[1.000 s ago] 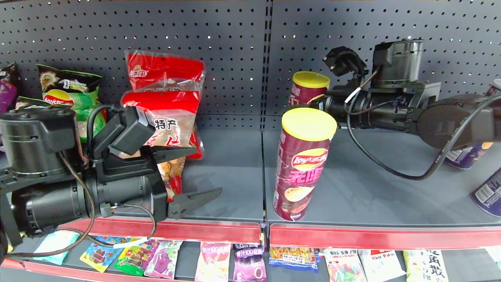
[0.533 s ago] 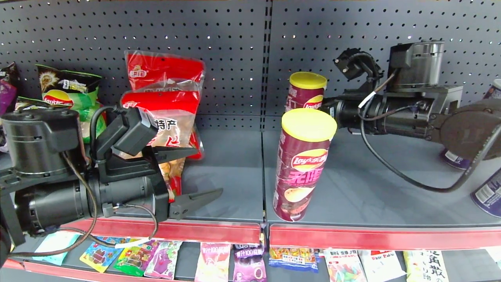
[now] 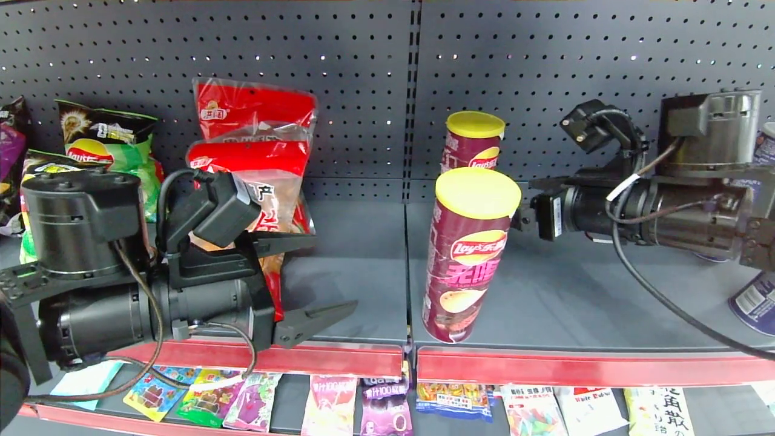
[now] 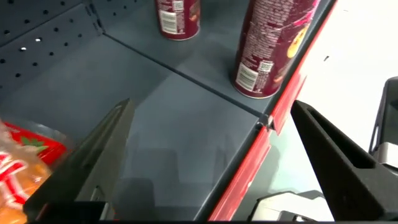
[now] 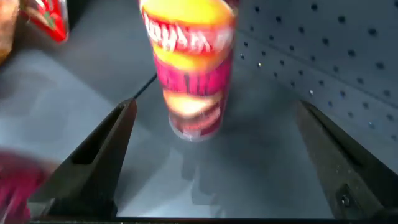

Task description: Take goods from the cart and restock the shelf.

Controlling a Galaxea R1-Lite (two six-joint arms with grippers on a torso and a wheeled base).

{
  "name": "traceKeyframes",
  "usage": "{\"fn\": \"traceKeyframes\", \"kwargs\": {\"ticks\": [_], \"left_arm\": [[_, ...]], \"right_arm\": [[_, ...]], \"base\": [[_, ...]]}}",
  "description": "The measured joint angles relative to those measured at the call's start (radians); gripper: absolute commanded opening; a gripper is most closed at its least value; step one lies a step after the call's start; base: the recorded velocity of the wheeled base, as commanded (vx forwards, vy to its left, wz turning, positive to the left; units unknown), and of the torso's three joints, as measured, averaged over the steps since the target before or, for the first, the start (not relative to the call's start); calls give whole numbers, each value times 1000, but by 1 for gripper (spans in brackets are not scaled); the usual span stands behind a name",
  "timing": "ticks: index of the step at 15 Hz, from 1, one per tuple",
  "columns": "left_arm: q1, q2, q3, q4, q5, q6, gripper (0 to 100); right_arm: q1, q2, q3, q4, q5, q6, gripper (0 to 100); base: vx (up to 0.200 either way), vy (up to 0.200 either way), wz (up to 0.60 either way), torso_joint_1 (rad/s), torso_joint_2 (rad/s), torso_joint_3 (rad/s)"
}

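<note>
Standing upright at the front edge of the grey metal shelf [image 3: 357,266], a tall maroon cardboard chip tube with yellow plastic lid [image 3: 469,254] has a twin tube [image 3: 473,140] directly behind it. Right claw [image 5: 214,106], jaws apart, hangs beside the front tube's top; left claw [image 3: 333,272], likewise spread and empty, sits well apart from it. Tubes likely handle light, stiff, slick, tippy: grip mid-body.

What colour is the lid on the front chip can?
Yellow lid, clearest in the head view.
</note>
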Motion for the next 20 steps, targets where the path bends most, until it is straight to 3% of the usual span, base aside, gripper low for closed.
{"fn": "traceKeyframes", "kwargs": {"ticks": [7, 11, 20], "left_arm": [[-45, 48, -29, 0, 19, 0, 100], [-87, 99, -54, -2, 39, 1, 100], [-123, 245, -130, -1, 45, 41, 100]], "right_arm": [[-1, -279, 291, 3, 3, 1, 100], [-7, -423, 389, 3, 4, 1, 100], [-82, -572, 441, 3, 4, 3, 100]], "base": [[0, 0, 0, 0, 0, 0], [0, 0, 0, 0, 0, 0], [0, 0, 0, 0, 0, 0]]}}
